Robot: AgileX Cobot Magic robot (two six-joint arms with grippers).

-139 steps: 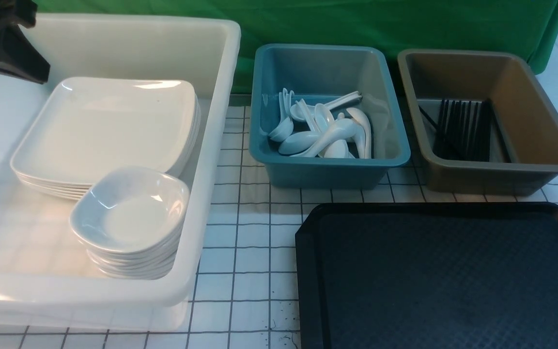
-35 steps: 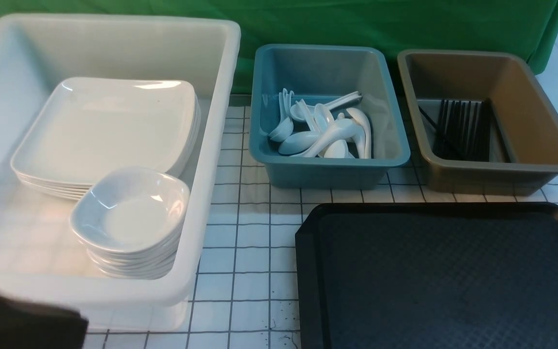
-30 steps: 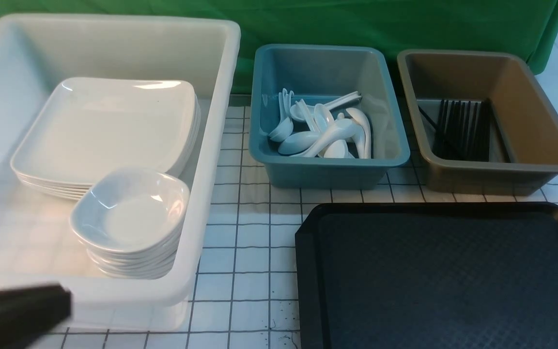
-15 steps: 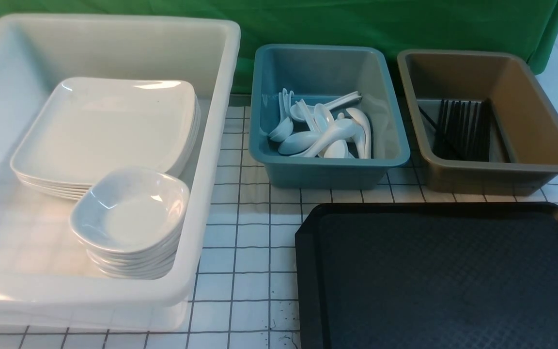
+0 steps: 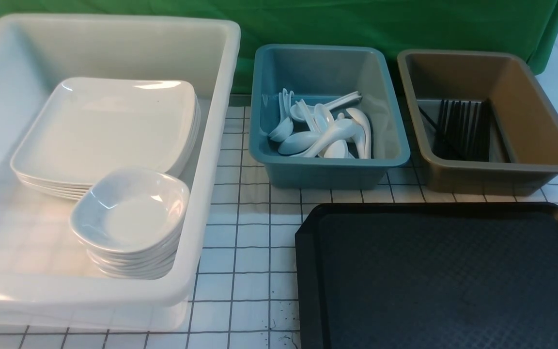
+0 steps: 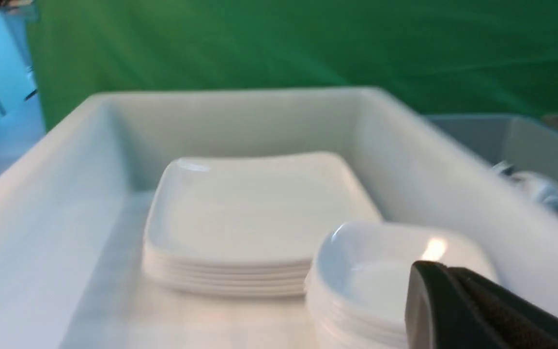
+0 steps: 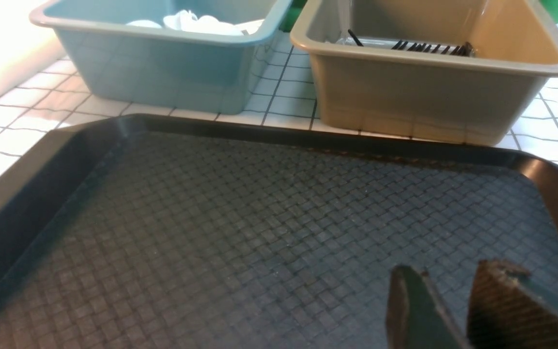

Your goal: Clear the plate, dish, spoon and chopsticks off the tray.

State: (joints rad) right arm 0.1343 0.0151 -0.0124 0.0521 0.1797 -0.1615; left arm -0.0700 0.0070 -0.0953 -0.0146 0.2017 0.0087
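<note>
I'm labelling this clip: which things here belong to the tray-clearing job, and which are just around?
Job:
- big black textured plastic tray, bare
- stacked large white plates
- stacked small bluish-white dishes
- white soup spoons
- black chopsticks

Around:
- white tub
- blue tub
- brown tub
- green backdrop

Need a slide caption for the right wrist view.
Open right end effector hovers over the bare black tray, blue tub and brown tub behind.

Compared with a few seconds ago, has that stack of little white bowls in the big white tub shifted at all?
No. The stack of dishes sits in the same spot against the white tub's right wall, overlapping the plate stack's near corner.
</note>
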